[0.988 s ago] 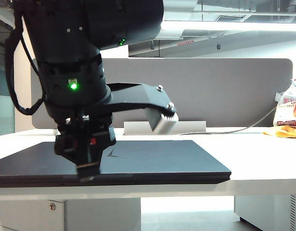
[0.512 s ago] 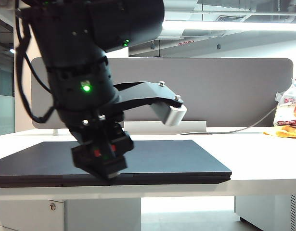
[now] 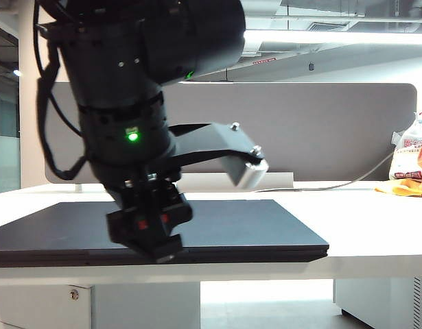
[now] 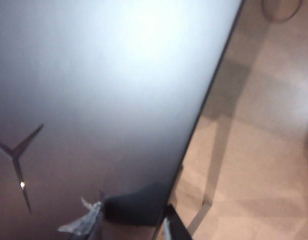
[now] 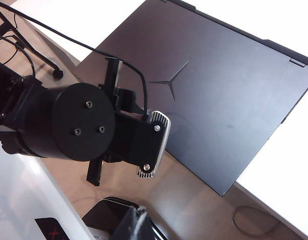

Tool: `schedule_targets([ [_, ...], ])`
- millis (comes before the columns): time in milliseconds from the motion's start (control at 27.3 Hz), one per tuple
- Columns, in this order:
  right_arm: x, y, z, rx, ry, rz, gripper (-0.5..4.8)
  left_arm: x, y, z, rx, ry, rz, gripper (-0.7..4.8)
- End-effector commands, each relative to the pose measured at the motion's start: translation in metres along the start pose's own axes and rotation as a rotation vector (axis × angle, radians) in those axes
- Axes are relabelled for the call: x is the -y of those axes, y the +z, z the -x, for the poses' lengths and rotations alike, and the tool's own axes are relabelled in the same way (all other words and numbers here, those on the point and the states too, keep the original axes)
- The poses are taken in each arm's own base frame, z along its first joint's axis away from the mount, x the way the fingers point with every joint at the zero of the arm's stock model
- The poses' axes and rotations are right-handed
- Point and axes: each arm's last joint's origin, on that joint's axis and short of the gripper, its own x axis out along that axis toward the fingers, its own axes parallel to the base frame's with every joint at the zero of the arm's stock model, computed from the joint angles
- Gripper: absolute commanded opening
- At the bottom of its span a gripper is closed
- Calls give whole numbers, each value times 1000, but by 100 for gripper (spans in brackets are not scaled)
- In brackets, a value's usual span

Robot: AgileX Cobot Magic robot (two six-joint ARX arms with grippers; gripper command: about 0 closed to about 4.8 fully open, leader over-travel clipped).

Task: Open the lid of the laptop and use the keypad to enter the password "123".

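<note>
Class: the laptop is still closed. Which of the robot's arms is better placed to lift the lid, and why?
The left. The left gripper is at the front edge of the lid, jaws apart. The right gripper hangs well above the laptop, jaws shut.

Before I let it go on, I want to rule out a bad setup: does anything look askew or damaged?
Nothing stands out. The laptop lies flat and closed on the desk, its lid unmarked but for the logo. The left gripper is at the laptop's front edge; the right gripper hangs apart, above the scene.
</note>
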Motion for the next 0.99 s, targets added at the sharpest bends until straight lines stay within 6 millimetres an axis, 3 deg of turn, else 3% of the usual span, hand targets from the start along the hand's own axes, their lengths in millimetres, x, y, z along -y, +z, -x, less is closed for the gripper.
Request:
schedule_targets([
  [37, 0, -1, 1, -8, -3, 1, -5, 12, -22, -8, -172, -125, -40, 153],
  [220, 4, -13, 2, -118, -103, -20, -5, 13, -24, -8, -185, -153, -49, 152],
  [622, 4, -12, 4, -107, -113, -51, -5, 22, -23, -6, -163, -250, -77, 153],
  [805, 4, -13, 4, -107, -113, -59, -5, 51, -23, -5, -200, -273, -193, 158],
  [988, 4, -13, 6, -100, -118, -63, -5, 58, -22, -7, -214, -270, -170, 193],
])
